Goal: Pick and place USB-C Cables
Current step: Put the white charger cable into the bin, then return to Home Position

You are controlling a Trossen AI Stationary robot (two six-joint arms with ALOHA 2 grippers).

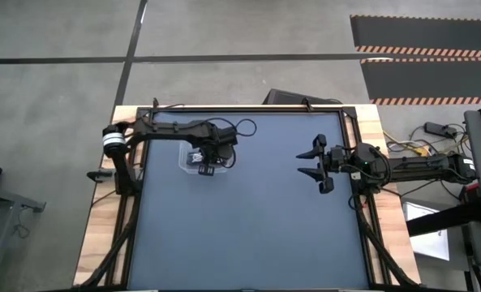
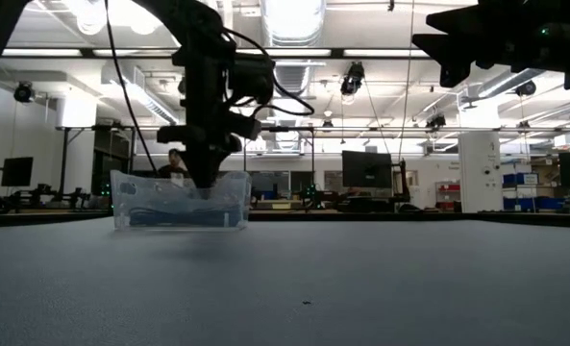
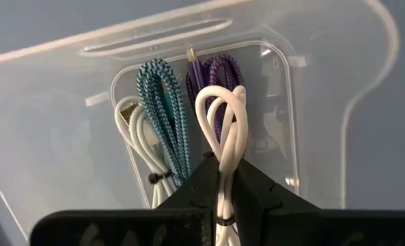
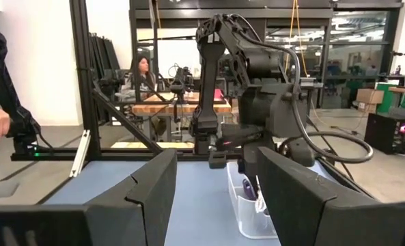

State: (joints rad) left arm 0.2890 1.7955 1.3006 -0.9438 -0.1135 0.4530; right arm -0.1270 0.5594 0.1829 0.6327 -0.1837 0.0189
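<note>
While the left claw (image 3: 222, 198) hangs over the box (image 3: 339, 82), clamped on a white cable (image 3: 224, 137), placing is underway; next, release it inside. Right claw (image 1: 319, 165) waits apart, right of the box.

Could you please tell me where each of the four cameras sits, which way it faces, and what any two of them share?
High view: overhead, facing straight down; both arms, left gripper over the clear box, right gripper open, idle.
Low view: table height, facing the room; left arm reaching into the box.
Left wrist view: looks down into the box; its gripper holds a white cable.
Right wrist view: faces across the table; own gripper in front.
Shared: all four show the box.
</note>
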